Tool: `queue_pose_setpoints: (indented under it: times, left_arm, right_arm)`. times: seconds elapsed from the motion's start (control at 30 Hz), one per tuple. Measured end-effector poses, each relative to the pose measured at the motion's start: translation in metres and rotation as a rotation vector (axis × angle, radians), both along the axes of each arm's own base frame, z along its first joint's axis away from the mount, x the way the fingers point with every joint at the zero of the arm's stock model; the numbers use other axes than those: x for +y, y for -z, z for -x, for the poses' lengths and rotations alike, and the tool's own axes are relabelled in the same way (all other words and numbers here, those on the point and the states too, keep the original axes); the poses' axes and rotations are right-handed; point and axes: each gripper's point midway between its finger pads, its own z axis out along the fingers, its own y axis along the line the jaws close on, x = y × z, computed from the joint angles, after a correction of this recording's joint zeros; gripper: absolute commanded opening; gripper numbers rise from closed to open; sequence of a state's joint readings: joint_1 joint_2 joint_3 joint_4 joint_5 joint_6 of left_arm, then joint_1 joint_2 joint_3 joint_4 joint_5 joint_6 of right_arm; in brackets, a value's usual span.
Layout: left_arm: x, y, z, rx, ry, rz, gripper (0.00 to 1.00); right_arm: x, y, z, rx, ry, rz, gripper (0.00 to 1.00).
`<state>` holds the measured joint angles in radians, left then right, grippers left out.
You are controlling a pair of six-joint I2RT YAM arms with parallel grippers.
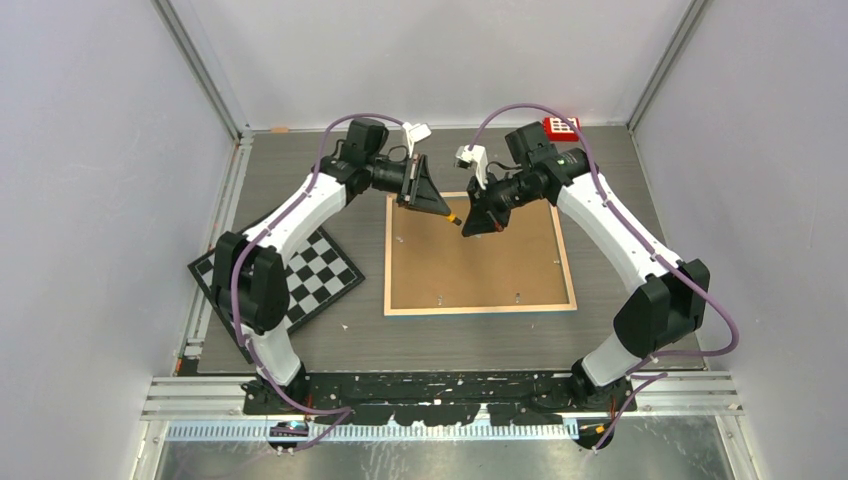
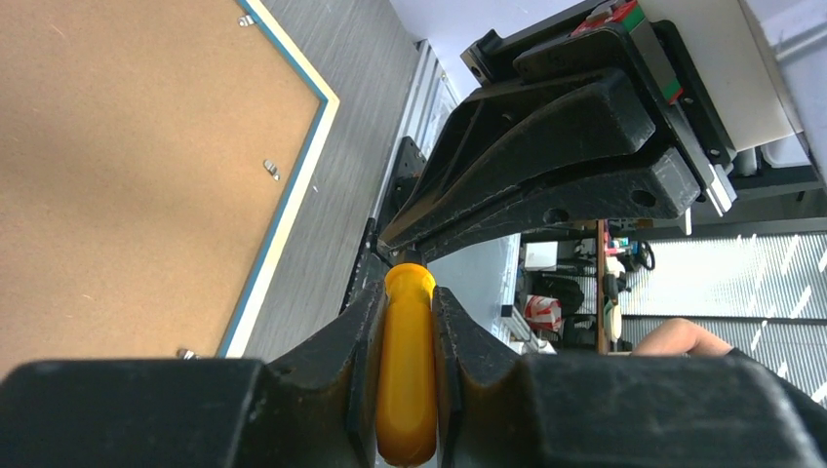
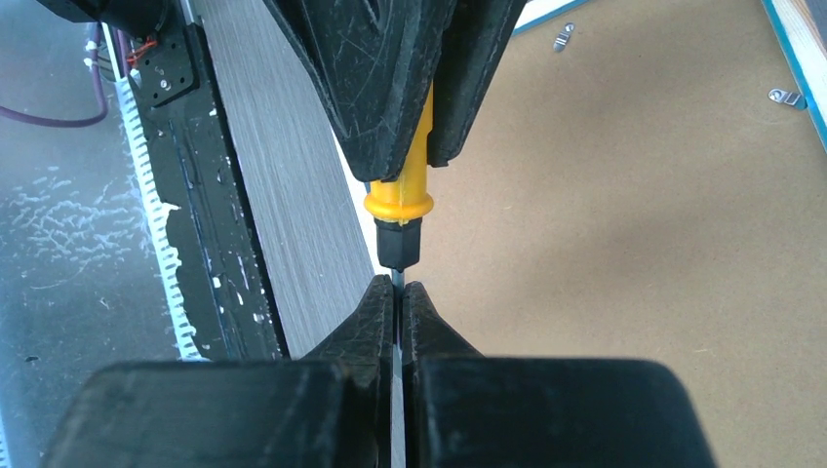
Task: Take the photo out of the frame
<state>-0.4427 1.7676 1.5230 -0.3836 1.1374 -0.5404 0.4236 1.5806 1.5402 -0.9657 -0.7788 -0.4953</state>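
The frame (image 1: 480, 262) lies face down mid-table, its brown fibreboard back up, with a light wood edge and a thin blue border (image 2: 283, 210). Small clips (image 2: 271, 169) (image 3: 785, 97) sit along its edges. The photo is hidden under the backing. My left gripper (image 1: 438, 204) (image 2: 408, 312) is shut on the yellow handle of a screwdriver (image 2: 408, 390). My right gripper (image 1: 480, 216) (image 3: 401, 292) is shut on the thin metal shaft of that screwdriver (image 3: 399, 210). Both hold it high above the frame's back part, just left of the middle.
A black-and-white chequered board (image 1: 310, 275) lies left of the frame, partly under the left arm. A red keypad-like object (image 1: 561, 126) sits at the back right. Grey walls close in the table on three sides.
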Motion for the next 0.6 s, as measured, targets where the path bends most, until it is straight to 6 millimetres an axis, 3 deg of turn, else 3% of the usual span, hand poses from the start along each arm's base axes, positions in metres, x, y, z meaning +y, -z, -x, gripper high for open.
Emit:
queue_pose_setpoints:
  times: [0.1,0.23,0.37,0.47,0.6]
  left_arm:
    - [-0.001,0.0,0.0,0.002,0.002,0.0,0.01]
    - [-0.001,0.001,-0.002,0.011,-0.001,0.001,0.0]
    - [0.001,0.001,-0.014,0.016,-0.044,0.022,0.0]
    - [0.011,0.01,-0.032,0.014,-0.115,0.018,0.0]
    - [0.024,0.014,-0.051,-0.014,-0.197,-0.004,0.0]
  right_arm:
    - [0.0,0.0,0.0,-0.002,0.001,0.002,0.05]
    - [-0.001,0.001,-0.002,0.002,0.017,0.011,0.37]
    - [-0.01,0.002,-0.01,0.025,0.115,0.014,0.55]
    - [-0.036,0.011,-0.021,0.097,0.288,0.008,0.57]
    - [-0.098,0.041,-0.038,0.206,0.595,0.08,0.57]
